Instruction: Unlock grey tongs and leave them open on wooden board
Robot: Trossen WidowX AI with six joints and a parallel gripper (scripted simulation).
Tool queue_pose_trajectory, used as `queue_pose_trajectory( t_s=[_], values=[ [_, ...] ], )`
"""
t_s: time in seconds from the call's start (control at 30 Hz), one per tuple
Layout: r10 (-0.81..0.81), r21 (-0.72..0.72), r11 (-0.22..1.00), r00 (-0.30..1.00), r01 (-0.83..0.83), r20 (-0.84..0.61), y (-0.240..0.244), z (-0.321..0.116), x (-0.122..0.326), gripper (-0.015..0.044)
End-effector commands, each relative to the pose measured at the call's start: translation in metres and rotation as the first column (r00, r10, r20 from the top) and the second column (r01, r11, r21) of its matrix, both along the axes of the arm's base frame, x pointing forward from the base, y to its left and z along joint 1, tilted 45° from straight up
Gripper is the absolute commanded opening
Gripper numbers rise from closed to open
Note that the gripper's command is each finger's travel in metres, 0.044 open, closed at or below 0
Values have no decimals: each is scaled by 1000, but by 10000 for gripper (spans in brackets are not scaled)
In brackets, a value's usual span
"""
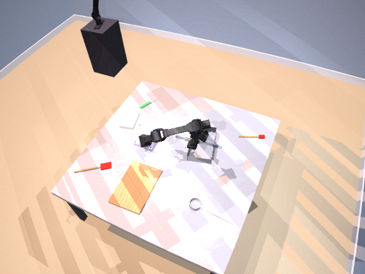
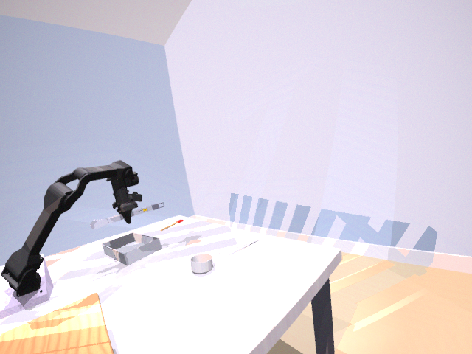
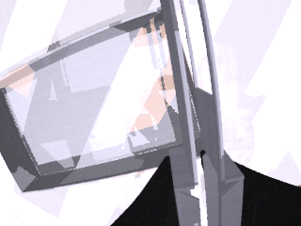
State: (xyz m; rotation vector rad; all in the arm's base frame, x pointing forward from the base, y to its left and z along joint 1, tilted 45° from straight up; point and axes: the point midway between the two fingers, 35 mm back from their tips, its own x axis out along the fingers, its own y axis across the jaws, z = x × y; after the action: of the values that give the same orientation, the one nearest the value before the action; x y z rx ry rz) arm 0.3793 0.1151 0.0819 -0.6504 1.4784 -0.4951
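Observation:
The grey tongs (image 1: 217, 145) (image 2: 154, 206) (image 3: 208, 110) are held in the air above the roasting tin (image 1: 200, 160) (image 2: 144, 252) (image 3: 94, 176). My gripper (image 1: 192, 145) (image 2: 128, 220) (image 3: 187, 160) points down and is shut on them near mid-length. The arms look close together. In the exterior view the tongs lie nearly level: the broad tip end on the robot's side hangs a little lower than the hinge end, which has a yellow mark. The wooden board (image 1: 132, 188) (image 2: 64, 331) lies flat, with nothing on it, away from the tin.
A round metal cup with a long thin handle (image 1: 190, 204) (image 2: 200, 265) stands to one side of the tin. Red-headed tools (image 1: 106, 165) (image 1: 261, 136) lie near two table edges. A green-handled tool (image 1: 145, 104) and a thin white object (image 1: 126, 127) lie near the robot's base.

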Motion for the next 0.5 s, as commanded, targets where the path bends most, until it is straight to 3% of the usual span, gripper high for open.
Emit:
queue_pose_trajectory(
  t_s=[0.0, 0.47],
  values=[
    [-46, 4, 999, 997, 46, 59, -17, 21, -2, -150],
    [-219, 32, 976, 949, 217, 229, -80, 81, -20, -150]
  ],
)
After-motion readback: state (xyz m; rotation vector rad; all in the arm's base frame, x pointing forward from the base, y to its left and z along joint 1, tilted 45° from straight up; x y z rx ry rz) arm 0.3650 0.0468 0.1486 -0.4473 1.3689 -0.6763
